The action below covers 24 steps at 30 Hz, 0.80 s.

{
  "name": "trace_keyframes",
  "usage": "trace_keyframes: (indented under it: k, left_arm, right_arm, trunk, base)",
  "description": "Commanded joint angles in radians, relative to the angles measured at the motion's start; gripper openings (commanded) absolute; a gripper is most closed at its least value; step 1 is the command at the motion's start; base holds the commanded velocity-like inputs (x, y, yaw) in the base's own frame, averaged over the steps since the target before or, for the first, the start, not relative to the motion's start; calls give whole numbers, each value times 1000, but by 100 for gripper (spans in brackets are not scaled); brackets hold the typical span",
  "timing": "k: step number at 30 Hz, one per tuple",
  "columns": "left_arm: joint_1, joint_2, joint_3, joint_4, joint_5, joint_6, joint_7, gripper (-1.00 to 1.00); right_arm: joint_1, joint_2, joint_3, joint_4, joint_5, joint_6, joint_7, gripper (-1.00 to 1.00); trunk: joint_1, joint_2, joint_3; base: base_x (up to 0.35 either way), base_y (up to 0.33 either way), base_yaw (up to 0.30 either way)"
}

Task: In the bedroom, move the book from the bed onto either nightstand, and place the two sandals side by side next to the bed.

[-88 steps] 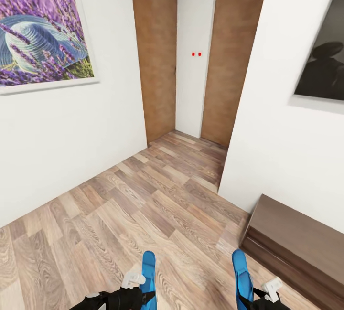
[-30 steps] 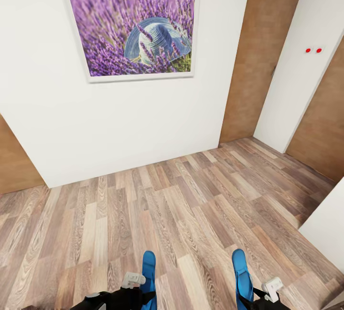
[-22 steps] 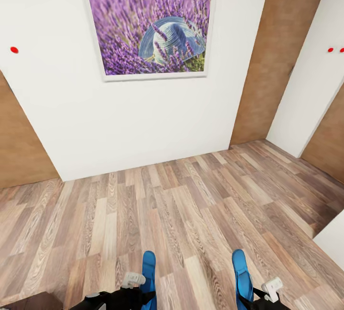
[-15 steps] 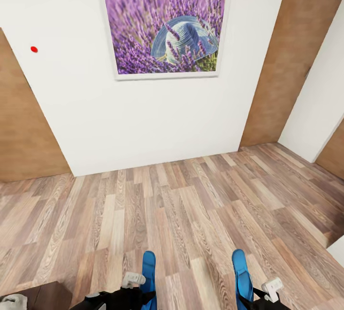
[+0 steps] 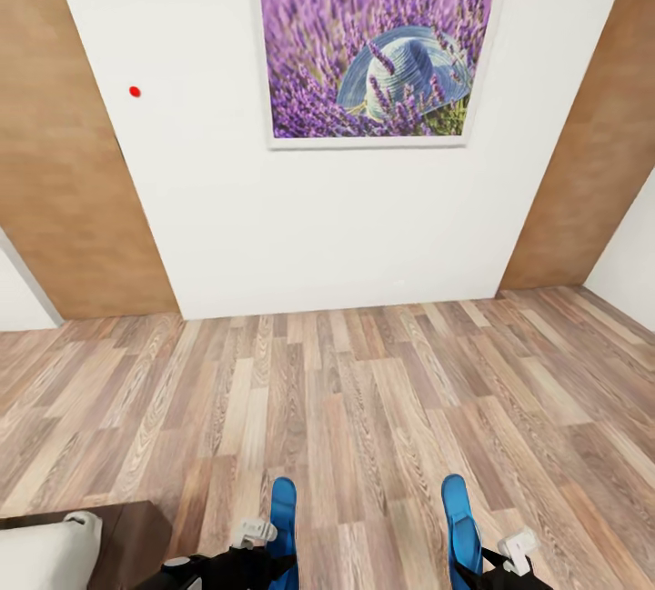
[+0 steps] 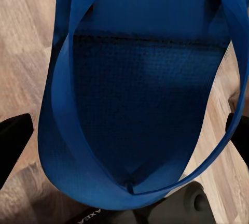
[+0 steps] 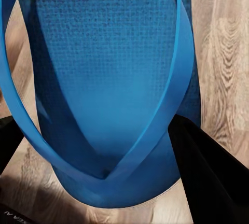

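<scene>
Sandals: two, bright blue, each carried by one arm. Head view: left sandal [image 5: 284, 517] and right sandal [image 5: 461, 526] stick forward from the bottom edge, long narrow soles with rounded tips, held above the floor [image 5: 364, 390], well apart and roughly parallel. Left gripper [image 5: 264, 558] dark with a pale fitting; right gripper [image 5: 496, 563] likewise.

Left wrist view: left sandal [image 6: 140, 94] close up, sole finely woven or dimpled in texture, smooth thin strap looping in a V to a point near the gripper body. Black fingers [image 6: 13, 143] stand at either side of the sole, clear of its edges.

Right wrist view: right sandal [image 7: 104, 79], same grid-textured sole, glossy strap meeting in a V. Black finger [image 7: 207, 167] pressed against the sole's edge; grasping it.

Surroundings: wood-plank floor, mixed grey-brown grain. White wall [image 5: 318, 226] ahead with a framed lavender-and-hat picture [image 5: 377, 40] and a small red dot [image 5: 135, 92]. Brown wood panels [image 5: 64, 145] flank the wall. Bed corner [image 5: 100, 545] at lower left: dark-brown frame, pale rounded mattress edge.
</scene>
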Motion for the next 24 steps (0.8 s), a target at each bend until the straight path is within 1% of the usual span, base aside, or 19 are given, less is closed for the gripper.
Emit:
trace_keyframes:
  k: [1, 7, 11, 16, 24]
  left_arm:
    - [-1, 1, -7, 0, 8, 0, -1, -100]
    - [-1, 0, -7, 0, 8, 0, -1, -100]
    - [-1, 0, -7, 0, 8, -1, -1, -100]
    - [-1, 0, -7, 0, 8, 0, -1, -100]
    - [-1, 0, -8, 0, 8, 0, -1, -100]
  right_arm:
    - [-1, 1, -8, -1, 9, -6, 6, -100]
    - [-1, 1, -8, -1, 9, -6, 6, -100]
    - [-1, 1, -8, -1, 9, -6, 7, -100]
    - [-1, 1, -8, -1, 9, -6, 7, -100]
    - [-1, 3, -7, -1, 10, -6, 10, -100]
  trunk:
    - [0, -1, -1]
    - [0, -1, -3]
    - [0, -1, -4]
    - [0, -1, -4]
    - [0, -1, -4]
  base:
    - [0, 0, 283]
    - [0, 0, 281]
    - [68, 0, 106]
    - [268, 0, 18]
    - [326, 0, 1]
